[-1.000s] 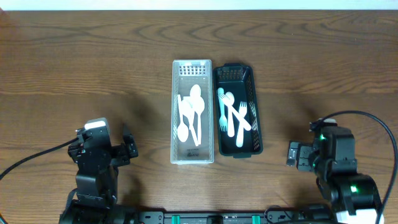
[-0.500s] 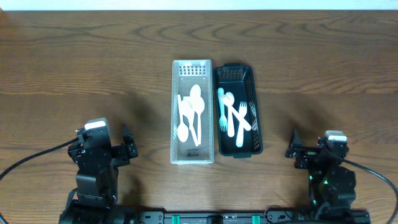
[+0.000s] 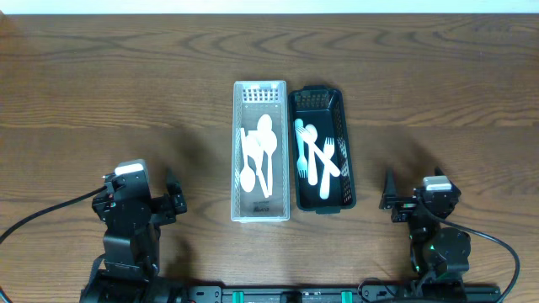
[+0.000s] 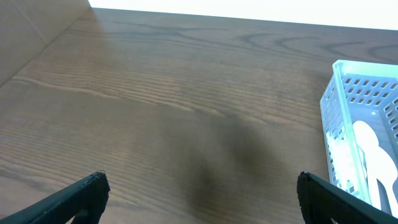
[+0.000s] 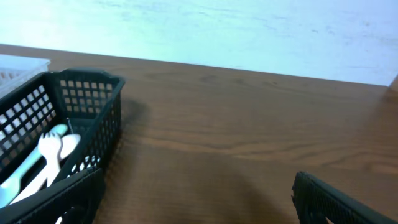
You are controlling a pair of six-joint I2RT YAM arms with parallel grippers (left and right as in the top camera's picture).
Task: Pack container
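A white slotted container [image 3: 260, 151] holds several white plastic spoons. It stands side by side with a black mesh container [image 3: 322, 150] holding white and pale blue forks and spoons. The white one shows in the left wrist view [image 4: 367, 130], the black one in the right wrist view [image 5: 68, 118]. My left gripper [image 3: 143, 198] is open and empty at the front left, well clear of the white container. My right gripper [image 3: 417, 198] is open and empty at the front right, just right of the black container.
The brown wooden table [image 3: 109, 93] carries only the two containers. A pale wall runs along its far edge in the right wrist view [image 5: 249, 31].
The right arm has moved slightly away from the front edge and turned its gripper to face up the table. The left arm and both containers have not moved.
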